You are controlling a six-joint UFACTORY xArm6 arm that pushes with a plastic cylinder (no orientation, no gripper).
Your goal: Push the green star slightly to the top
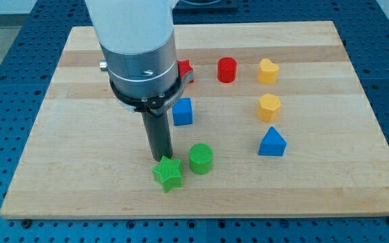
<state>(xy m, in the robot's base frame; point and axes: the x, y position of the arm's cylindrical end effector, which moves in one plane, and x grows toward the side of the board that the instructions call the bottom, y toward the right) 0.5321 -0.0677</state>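
Nearest the view's bottom, the ridged green plastic star block (167,173) lies on the pale wooden counter (59,175), not far from its bottom edge. My tip (162,159) stands at the star's upper edge, touching it or just beside it, so it sits on the wrong side for a push toward the top; I judge it must come round below the star first. No hand exists on this rod, so nothing is spread or pinching. Just right of the star stands a green ridged cylinder (200,158). Further up come a blue cube (182,111) and a blue triangular block (272,142). Beyond them are two yellow blocks (269,106), one above the other, a red cylinder (227,69), and a red block (184,69) half hidden behind the arm.
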